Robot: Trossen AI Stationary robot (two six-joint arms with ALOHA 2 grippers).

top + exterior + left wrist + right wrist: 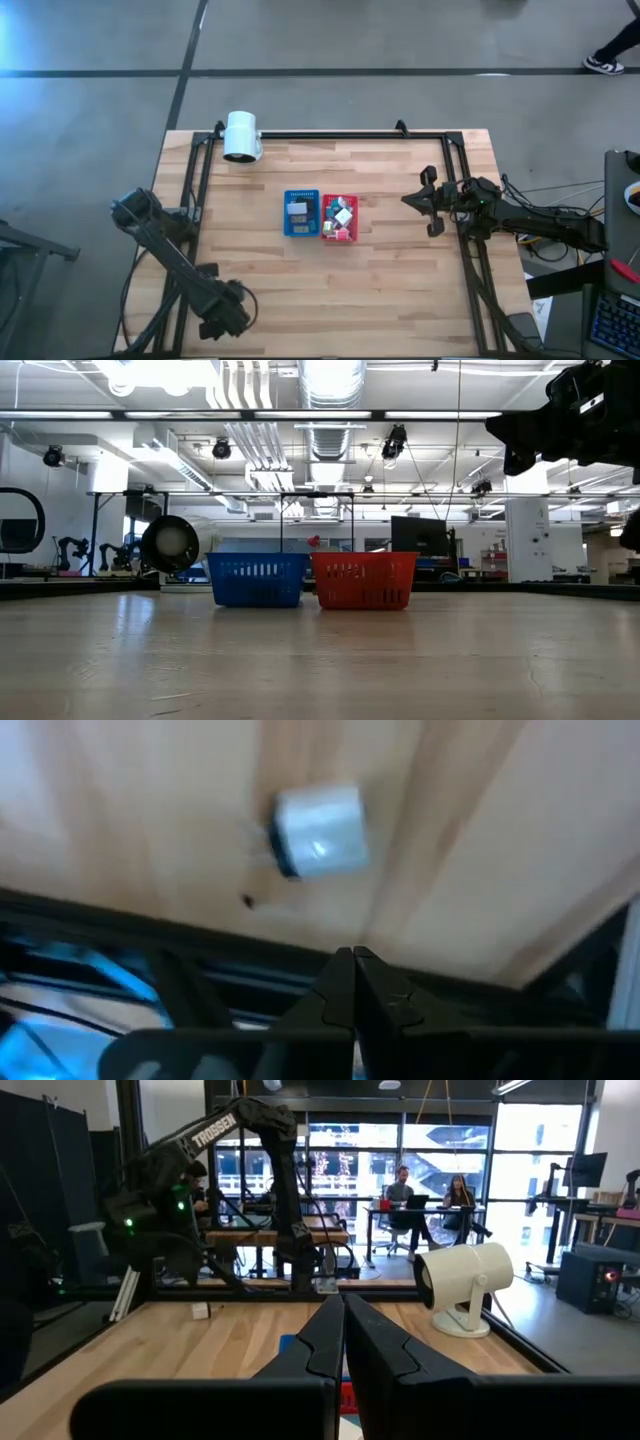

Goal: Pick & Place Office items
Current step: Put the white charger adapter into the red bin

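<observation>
Two trays mid-table, touching side by side: blue tray (pixel 300 214) on the left, red tray (pixel 340 219) on the right. Office items (pixel 342 215) heaped in the red tray, white and pink cubes among them; a few flat items (pixel 297 211) in the blue tray, kind too small to tell. None seen loose on the table (pixel 400 290) from above.

Left gripper (pixel 222 322): moving at the near left edge, fingers (pixel 352 982) pressed together, holding nothing. One small white block (pixel 320 832) on the wood ahead of it in the left wrist view; possibly a stray item, cannot tell.

Right gripper (pixel 432 202): raised at the right side, well apart from the trays, fingers (pixel 345 1342) closed, empty, pointed across toward the trays.

White cylinder (pixel 241 137): far left corner, lying on its stand.

Risks, as judgement:
- Closed fingers driven into the heap: cubes scattered or knocked over the rim. Cause: no opening before descent.
- Tray shoved or tipped: light trays, nothing seen securing them. Cause: finger catching a perforated wall.
- Two items pinched at once, one dropped in transit. Cause: tight packing in the red tray.
</observation>
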